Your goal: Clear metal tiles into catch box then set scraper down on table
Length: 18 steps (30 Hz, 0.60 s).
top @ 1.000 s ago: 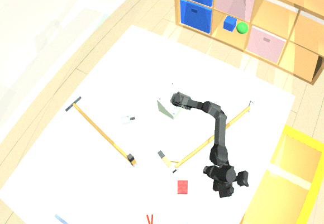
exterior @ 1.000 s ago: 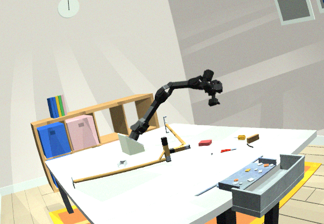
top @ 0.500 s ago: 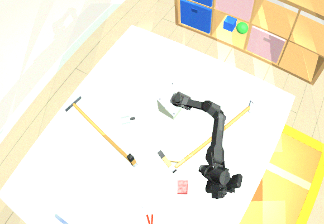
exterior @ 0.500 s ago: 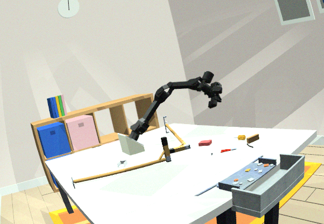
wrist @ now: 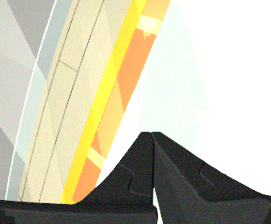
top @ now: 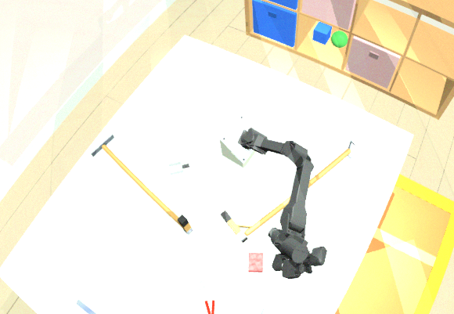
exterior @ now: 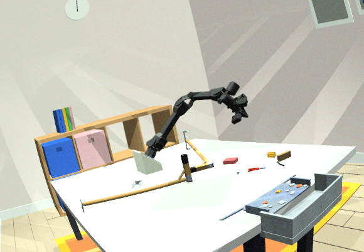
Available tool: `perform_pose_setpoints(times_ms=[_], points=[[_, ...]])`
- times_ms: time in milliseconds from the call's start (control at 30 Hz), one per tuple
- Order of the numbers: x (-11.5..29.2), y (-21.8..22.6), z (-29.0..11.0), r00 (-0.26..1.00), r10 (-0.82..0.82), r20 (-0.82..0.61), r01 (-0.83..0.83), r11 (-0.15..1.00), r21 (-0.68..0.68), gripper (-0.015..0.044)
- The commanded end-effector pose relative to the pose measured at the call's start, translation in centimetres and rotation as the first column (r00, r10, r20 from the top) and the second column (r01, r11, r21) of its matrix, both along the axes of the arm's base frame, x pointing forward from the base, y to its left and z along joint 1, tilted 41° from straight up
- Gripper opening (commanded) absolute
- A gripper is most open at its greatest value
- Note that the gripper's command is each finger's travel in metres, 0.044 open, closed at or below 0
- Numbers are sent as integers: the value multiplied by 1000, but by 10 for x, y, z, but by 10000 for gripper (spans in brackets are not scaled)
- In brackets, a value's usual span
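My gripper (exterior: 246, 115) (wrist: 152, 135) is shut with nothing between its fingertips, high above the table. Several small white, orange and yellow tiles, such as an orange tile (exterior: 299, 185) and a yellow tile (exterior: 278, 191), lie on the blue-grey bench plate (exterior: 270, 197). The grey catch box (exterior: 317, 212) stands along the plate's near side. A long wooden-handled tool with a wide, thin dark blade (top: 102, 146) lies on the table, its black-topped grip (top: 183, 221) (exterior: 185, 163) standing up. A second long tool (top: 270, 216) (exterior: 196, 150) has an angled metal head. Which is the scraper is unclear.
A red block (top: 255, 262) (exterior: 230, 160), red-handled pliers (exterior: 255, 169), a yellow item (exterior: 271, 154) and a brown block (exterior: 284, 156) lie on the table. A pale wedge (top: 232, 153) (exterior: 145, 163) stands by the arm's base, with a small silver bracket (exterior: 137, 184) nearby.
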<state>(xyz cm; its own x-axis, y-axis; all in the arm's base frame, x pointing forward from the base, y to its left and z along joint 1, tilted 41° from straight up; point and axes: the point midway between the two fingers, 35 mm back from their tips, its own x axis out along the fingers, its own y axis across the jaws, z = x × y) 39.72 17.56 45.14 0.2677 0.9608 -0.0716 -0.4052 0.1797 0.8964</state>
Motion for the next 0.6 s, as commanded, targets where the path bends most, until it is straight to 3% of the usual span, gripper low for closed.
perform_pose_setpoints(times_ms=[0, 567], points=[[8, -9, -12, 999, -36, 1, 36, 999, -25, 0], [28, -47, -51, 990, -140, 20, 141, 982, -128, 0]])
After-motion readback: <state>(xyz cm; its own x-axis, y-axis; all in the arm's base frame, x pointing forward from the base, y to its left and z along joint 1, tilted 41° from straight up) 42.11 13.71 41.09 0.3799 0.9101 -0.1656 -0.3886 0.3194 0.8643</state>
